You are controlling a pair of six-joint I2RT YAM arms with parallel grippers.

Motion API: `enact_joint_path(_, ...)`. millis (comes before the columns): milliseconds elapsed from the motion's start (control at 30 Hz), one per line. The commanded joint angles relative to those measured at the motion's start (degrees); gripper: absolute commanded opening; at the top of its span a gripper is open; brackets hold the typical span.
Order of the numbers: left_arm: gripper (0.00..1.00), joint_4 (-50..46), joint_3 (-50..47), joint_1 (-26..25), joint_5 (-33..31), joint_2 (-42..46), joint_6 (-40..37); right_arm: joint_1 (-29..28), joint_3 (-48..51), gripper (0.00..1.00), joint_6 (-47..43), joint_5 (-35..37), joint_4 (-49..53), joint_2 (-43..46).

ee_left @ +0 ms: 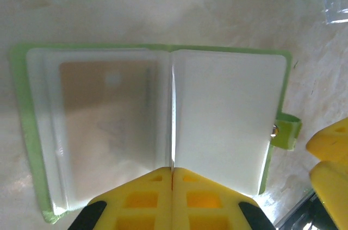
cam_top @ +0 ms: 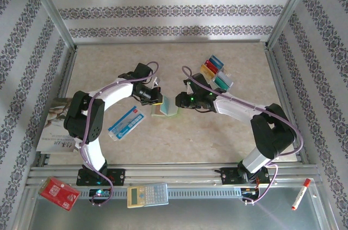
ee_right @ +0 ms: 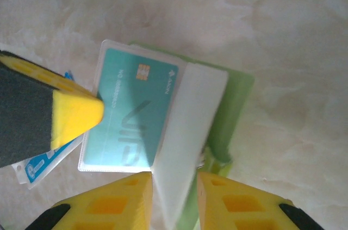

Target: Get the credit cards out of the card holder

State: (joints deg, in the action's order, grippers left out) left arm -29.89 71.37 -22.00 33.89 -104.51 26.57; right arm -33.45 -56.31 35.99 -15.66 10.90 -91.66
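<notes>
Centrally on the pale marbled table (cam_top: 217,137), the lime-green bifold card holder (cam_top: 165,109) (ee_left: 217,116) (ee_right: 234,99) sits open between both grippers, with a teal plastic credit card (ee_right: 130,116) showing through one clear sleeve. The left gripper (cam_top: 157,98) (ee_left: 172,173) has its yellow jaws closed, pinching a clear leaf edge-on. The right gripper (cam_top: 182,101) (ee_right: 174,178) straddles a white leaf with its jaws partly apart; whether they squeeze it I cannot tell. A cluster of loose coloured plastic cards (cam_top: 216,72) lies far right, and a long blue-and-white flat packet (cam_top: 126,123) lies near left
</notes>
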Motion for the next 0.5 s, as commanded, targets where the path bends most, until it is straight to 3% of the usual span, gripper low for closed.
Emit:
enact_joint_path(0,0.1,-2.23,-0.69,0.24,0.59,1.41,0.41,1.24,1.64,0.29,1.28,2.46,-0.75,3.17)
enact_joint_path(467,0.33,15.38,-6.97,-2.06,9.86,1.32,13.15,4.48,3.93,0.29,1.01,3.62,-1.05,8.53)
